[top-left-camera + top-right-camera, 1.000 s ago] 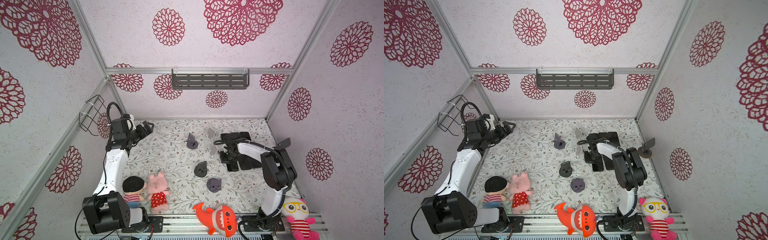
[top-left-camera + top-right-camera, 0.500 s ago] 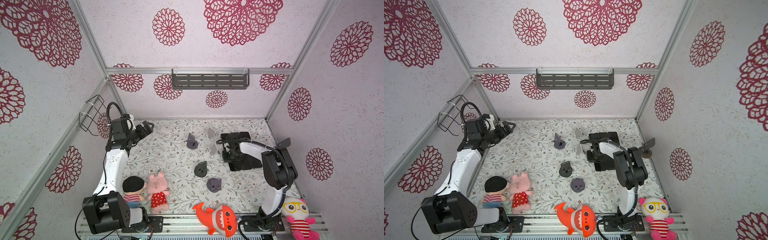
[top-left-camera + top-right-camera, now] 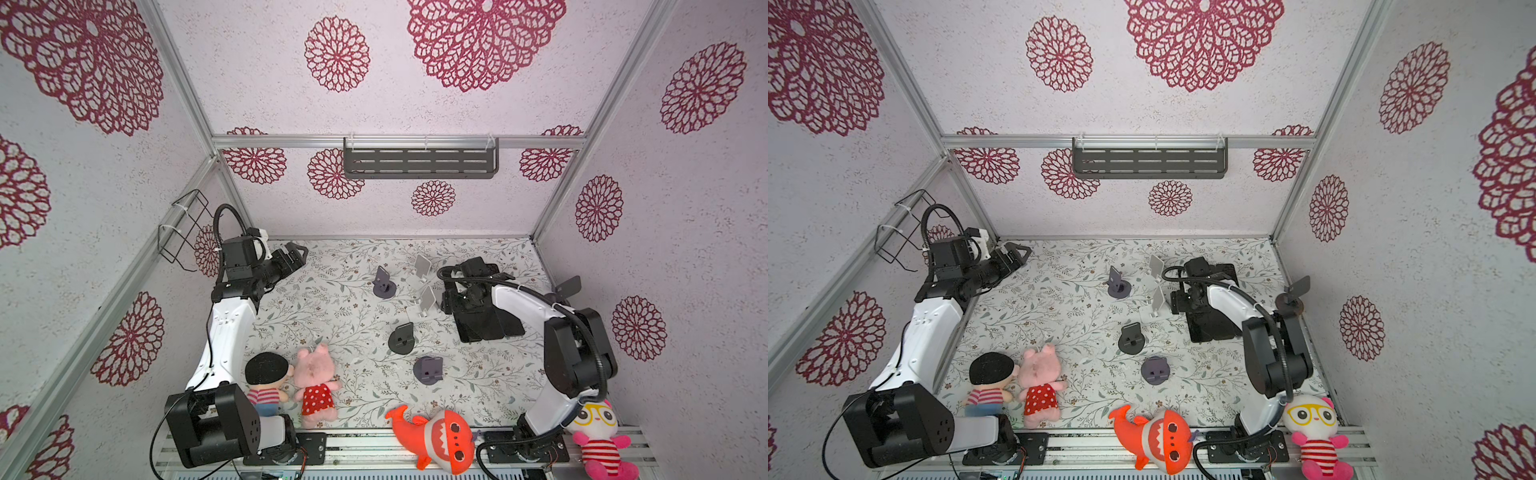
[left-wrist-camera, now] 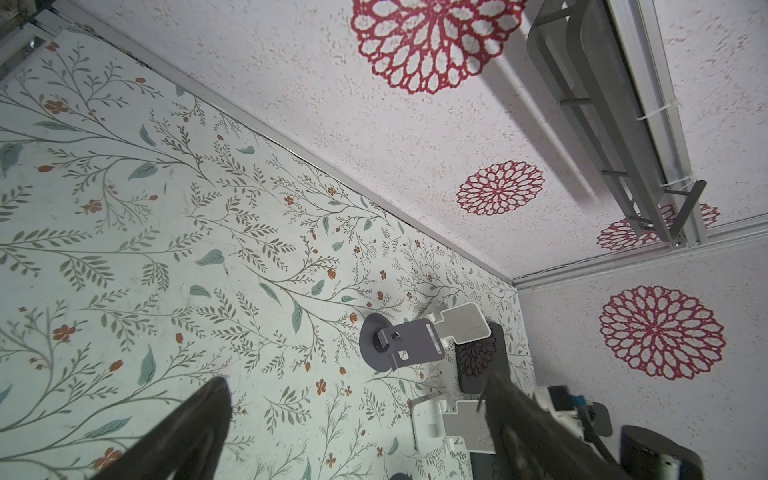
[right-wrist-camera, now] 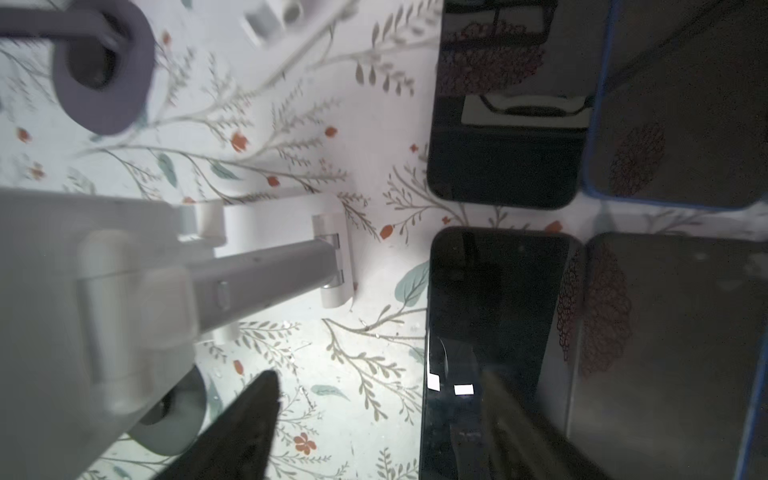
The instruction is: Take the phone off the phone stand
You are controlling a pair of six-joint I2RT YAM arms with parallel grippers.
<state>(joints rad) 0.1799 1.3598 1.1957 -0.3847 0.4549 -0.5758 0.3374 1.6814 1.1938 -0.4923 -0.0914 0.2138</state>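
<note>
1. Black glossy glass on its face, the slim phone (image 5: pixel 498 291) with rounded corners lies flat on the floral tabletop (image 3: pixel 332 299). It is off the empty white plastic phone stand (image 5: pixel 270 257) and just to the right of it in both top views. Its screen reflects a red wall flower.
2. From the left: the left gripper (image 3: pixel 297 253) hangs near the back left corner, its jaws wide apart and holding nothing. The middle of the table is open, with only three small dark grey stands (image 3: pixel 402 338) and two white ones on it. The left edge of the phone has bare table beside it. On its other side a grey phone (image 5: pixel 685 332) lies just beside it, and two more phones (image 5: pixel 503 166) lie across a narrow gap. The right wall (image 3: pixel 665 291) is near this group.
3. The right gripper (image 5: pixel 378 382) hovers low over the phone with jaws spread wide, gripping nothing. One finger (image 5: pixel 511 415) is over the screen; whether it touches, I cannot tell.
4. Compared with one second ago, the right wrist stands slightly farther from the white stand. The left arm is unchanged.
</note>
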